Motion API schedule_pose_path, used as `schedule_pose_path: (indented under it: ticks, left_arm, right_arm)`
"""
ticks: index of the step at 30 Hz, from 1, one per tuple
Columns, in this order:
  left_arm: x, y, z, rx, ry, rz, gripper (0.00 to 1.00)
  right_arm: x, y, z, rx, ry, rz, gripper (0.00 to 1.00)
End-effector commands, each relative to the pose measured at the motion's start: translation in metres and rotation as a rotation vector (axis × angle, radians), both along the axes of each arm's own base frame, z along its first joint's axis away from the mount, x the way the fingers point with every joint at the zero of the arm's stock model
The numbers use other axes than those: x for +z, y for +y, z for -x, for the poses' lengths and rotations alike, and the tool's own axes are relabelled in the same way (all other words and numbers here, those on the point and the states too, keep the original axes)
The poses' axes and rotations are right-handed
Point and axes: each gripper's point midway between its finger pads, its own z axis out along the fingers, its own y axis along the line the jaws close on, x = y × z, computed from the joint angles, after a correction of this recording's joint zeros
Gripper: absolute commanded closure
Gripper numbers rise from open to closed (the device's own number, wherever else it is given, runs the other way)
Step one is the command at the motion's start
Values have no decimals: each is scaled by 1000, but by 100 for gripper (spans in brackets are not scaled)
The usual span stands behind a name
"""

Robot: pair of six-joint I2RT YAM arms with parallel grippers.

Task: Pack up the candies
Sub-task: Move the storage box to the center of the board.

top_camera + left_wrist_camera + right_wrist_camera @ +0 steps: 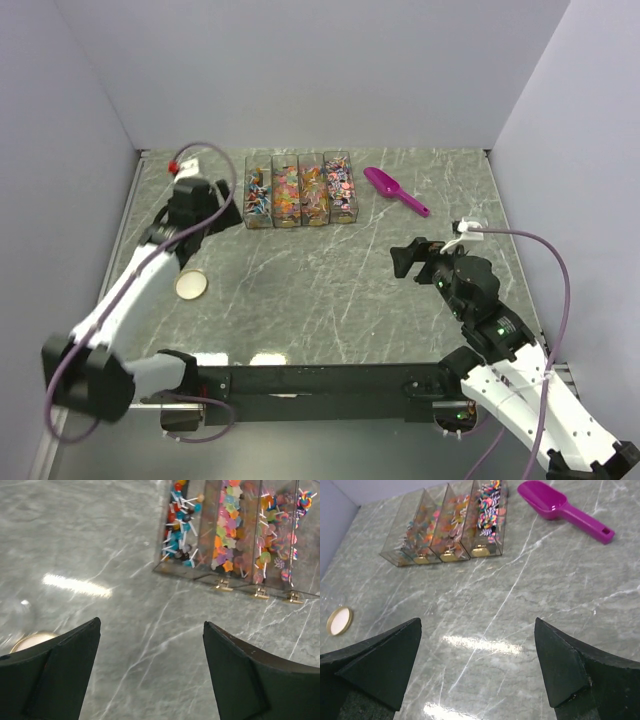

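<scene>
A grey marbled tabletop is closed in by pale walls at the back and on both sides, and we see a broad stretch of open marble between the back row of things and the arm bases. The candies lie in four clear narrow boxes set side by side near the back edge. A magenta scoop lies just to their right, and a round tan lid sits at the left, well apart from them. Our left arm reaches up along the left wall; the left gripper hangs above the table beside the boxes, jaws spread, nothing between them. The right gripper hovers right of centre, facing the boxes, jaws wide and empty.
</scene>
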Motion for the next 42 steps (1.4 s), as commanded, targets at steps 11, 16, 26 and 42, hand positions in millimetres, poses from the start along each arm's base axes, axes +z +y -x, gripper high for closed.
schedule_pose_path:
  ticks: [11,16,26,42]
  left_arm:
    - [-17,-125,-134,-203,135,-94,20]
    - [-54,-151,-165,-236,183,-100,30]
    - [-95,-184,-203,-299,199,-101,34]
    - [-122,-188,-161,-452,266,-131,99]
  right_arm:
    - [-15,18,-6,61,36,-19,0]
    - [-22,19,-3,71,60,-11,0]
    - [-30,19,1,75,92,-3,0]
    - [-26,22,2,91,90,-19,0]
